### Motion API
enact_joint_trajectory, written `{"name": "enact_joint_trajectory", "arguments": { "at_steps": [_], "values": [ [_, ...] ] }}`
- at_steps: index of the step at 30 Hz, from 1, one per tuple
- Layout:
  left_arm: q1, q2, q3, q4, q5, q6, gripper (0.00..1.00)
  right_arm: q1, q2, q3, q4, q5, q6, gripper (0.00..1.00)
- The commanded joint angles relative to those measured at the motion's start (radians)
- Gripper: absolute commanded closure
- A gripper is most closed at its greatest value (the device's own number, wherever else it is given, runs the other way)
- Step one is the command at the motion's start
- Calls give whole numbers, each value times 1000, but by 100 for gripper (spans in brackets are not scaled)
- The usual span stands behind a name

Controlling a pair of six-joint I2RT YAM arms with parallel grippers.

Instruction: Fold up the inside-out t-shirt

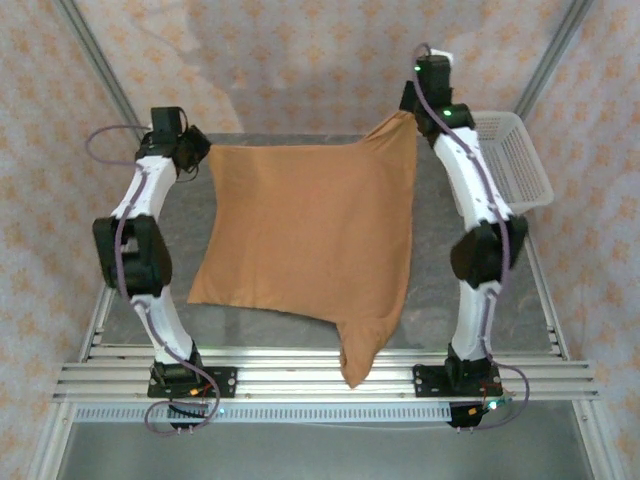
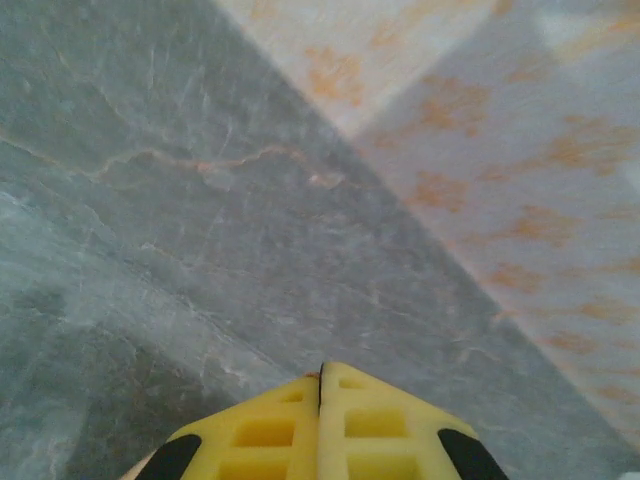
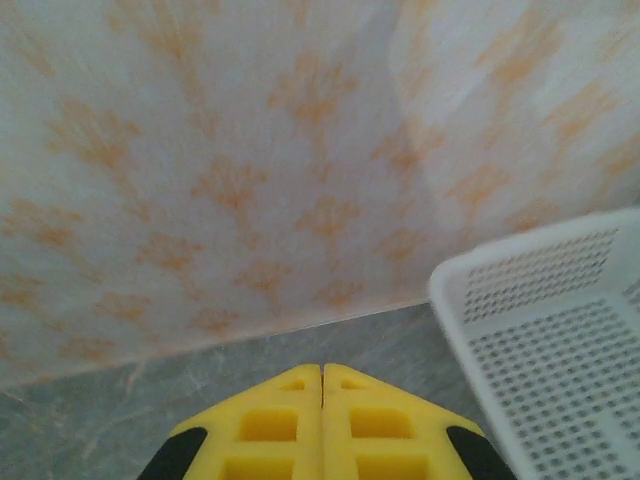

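Yellow fingers (image 2: 260, 435) of the left gripper (image 2: 321, 372) press flat together with no gap along the seam and a faint orange fleck at the tip. The right gripper (image 3: 322, 372) is closed the same way, with no cloth visible past its tips from the wrist. From above, each far corner of the shirt (image 1: 310, 230) runs straight into a gripper, so I judge both are pinched on it.

The shirt lies as a broad sheet between the arms. Its far edge is strung left to right from one gripper to the other. The right corner sits higher and farther than the left, so that edge slants. From there the cloth falls toward the near side and spreads over the table (image 1: 440, 280). A tongue of it on the right droops over the near rail (image 1: 280, 372).

The held edge runs left to right, and the whole body of cloth lies on the near side of both grippers. As I read it, the fold turns on carrying that far edge nearward over the rest, both arms moving together. Neither arm is closer, since each has its own corner.

The left arm reaches far with its elbow bent out to the left. The right arm is stretched longer, wrist raised, just left of the basket (image 1: 515, 160) at the far right.
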Motion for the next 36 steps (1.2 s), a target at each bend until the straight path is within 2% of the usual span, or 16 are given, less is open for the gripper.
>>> {"name": "enact_joint_trajectory", "arguments": {
  "at_steps": [1, 2, 3, 4, 6, 11, 13, 15, 17, 18, 21, 25, 28, 31, 36],
  "values": [
    [-12, 110, 168, -36, -5, 38, 68, -2, 263, 411, -121, -53, 52, 66],
    [-13, 147, 228, -81, -3, 47, 51, -1, 358, 569, -184, -74, 70, 44],
    [-12, 164, 273, -135, -12, 57, 43, -1, 395, 627, -214, -75, 96, 29],
    [-14, 164, 291, -162, -30, 66, 37, -1, 381, 599, -207, -75, 114, 21],
    [-17, 111, 259, -175, -88, 74, 34, -1, 303, 452, -172, -75, 139, 18],
    [-73, -110, 57, -174, -170, 93, 34, 1, 98, 136, -218, -102, 214, 19],
    [-117, -196, -64, -140, -154, 76, 35, 6, 28, 11, -240, -153, 239, 20],
    [-168, -251, -209, -75, -90, 51, 35, 19, -54, -147, -252, -209, 259, 23],
    [-213, -270, -321, -15, -29, 28, 36, 33, -127, -326, -215, -261, 276, 27],
    [-232, -271, -372, 11, -1, 15, 36, 37, -164, -424, -190, -291, 290, 33],
    [-265, -269, -494, 81, 32, -11, 37, 37, -240, -676, -126, -361, 348, 41],
    [-266, -233, -557, 88, 17, -1, 37, 36, -292, -948, 15, -375, 409, 44],
    [-255, -168, -532, 69, 15, 30, 36, 21, -243, -996, 52, -356, 419, 45],
    [-224, -66, -481, 55, 23, 29, 36, -13, -143, -953, 44, -335, 425, 45],
    [-169, 75, -395, 64, 17, -17, 37, -59, 75, -706, -72, -263, 362, 44]
  ]
}}
